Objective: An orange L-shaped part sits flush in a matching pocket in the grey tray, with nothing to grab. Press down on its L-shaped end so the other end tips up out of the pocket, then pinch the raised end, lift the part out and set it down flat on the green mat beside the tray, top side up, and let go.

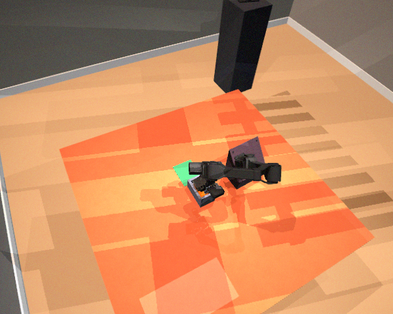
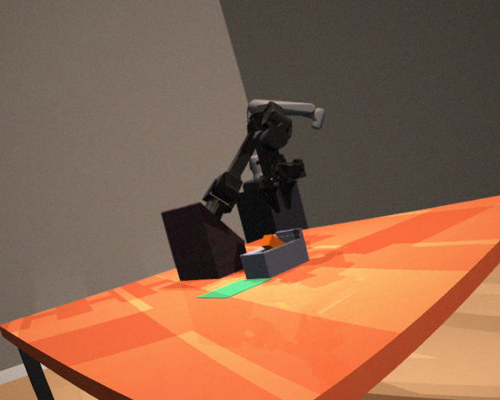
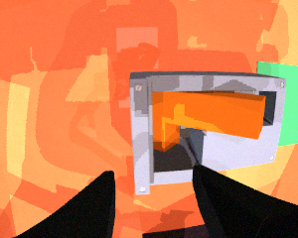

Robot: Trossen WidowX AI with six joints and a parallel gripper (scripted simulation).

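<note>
The fingers stand partly parted with nothing between them — two dark wedges at the bottom of the wrist view, the gap between them showing only table. The gripper (image 2: 283, 189) hangs above the grey tray (image 2: 280, 257), pointing down, well apart from it in the exterior view; no part of it touches the tray or the part.

The orange L-shaped part (image 3: 209, 118) is in the tray's pocket but not flush. In the wrist view its long axis runs across the tray, from the short bent leg near the tray's left wall to the straight end near the right wall, which is the side toward the green mat (image 3: 294, 106). The straight end looks lifted, overlapping the pocket's edge, while the bent leg dips into the dark of the pocket. In the exterior view an orange tip (image 2: 271, 241) pokes up above the tray's rim, tilted.

The green mat (image 2: 235, 287) lies flat on the table (image 2: 371, 275) just beside the tray — in the top view it sits on the tray's far-left side (image 1: 182, 170), near the middle of the table rather than any edge. The arm's dark base block (image 2: 201, 242) stands just behind the tray.
</note>
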